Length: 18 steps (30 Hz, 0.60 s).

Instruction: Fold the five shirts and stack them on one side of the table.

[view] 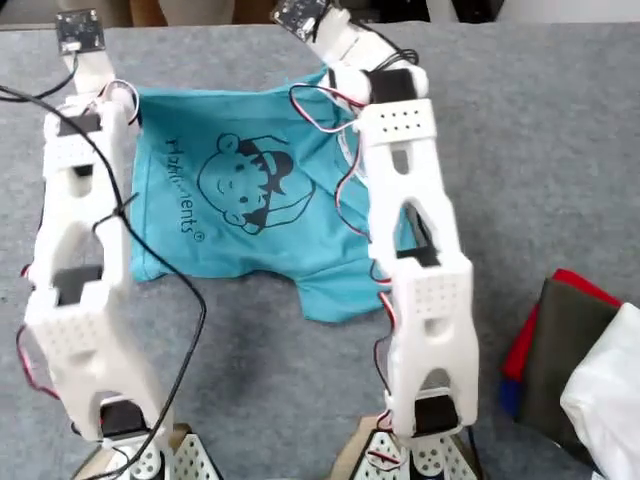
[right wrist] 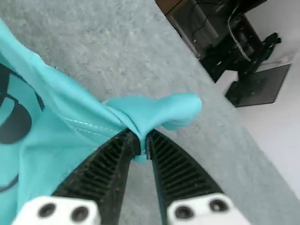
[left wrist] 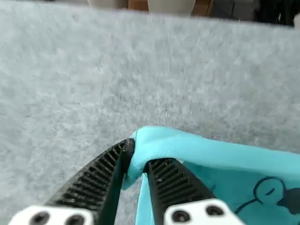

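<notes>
The teal shirt point(view: 240, 200) lay spread print-up on the grey counter point(view: 540, 150), between my two arms. My left fingers point(left wrist: 112, 166) were clamped on one far corner of it. My right fingers point(right wrist: 119, 147) were pinched shut on the other far corner, where the cloth bunched into a small fold. I held both corners at once, I judge, so the far edge would stay taut and come over evenly for a fold, with the rest of the shirt lying flat as an anchor. Well apart, at the near right, sat a pile of other garments point(view: 580, 360) in red, dark and white. I could not tell whether they were folded.
</notes>
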Tool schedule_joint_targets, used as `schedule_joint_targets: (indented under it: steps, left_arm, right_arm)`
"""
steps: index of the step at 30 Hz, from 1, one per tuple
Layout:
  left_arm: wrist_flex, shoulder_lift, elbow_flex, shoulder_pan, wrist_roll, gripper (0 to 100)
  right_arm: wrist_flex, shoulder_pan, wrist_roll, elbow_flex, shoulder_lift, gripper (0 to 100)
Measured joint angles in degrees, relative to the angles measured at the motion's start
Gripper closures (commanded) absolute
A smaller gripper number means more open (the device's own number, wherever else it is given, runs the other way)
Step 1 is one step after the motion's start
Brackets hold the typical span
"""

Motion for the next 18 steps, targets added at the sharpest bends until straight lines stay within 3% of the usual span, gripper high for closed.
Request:
schedule_joint_targets:
  steps: [8,15,18]
  left_arm:
    - [24.53,21.01,-36.4,0.0,0.0,98]
    - [36.48,30.24,-59.78,0.0,0.0,98]
    - [38.68,33.23,-65.32,0.0,0.0,98]
  right_arm:
    - [10.55,-1.41,-0.7,-20.66,12.31,99.5]
    - [19.69,-1.49,1.67,-27.34,12.48,98.4]
    - [22.95,-1.67,4.48,-27.69,12.57,83.0]
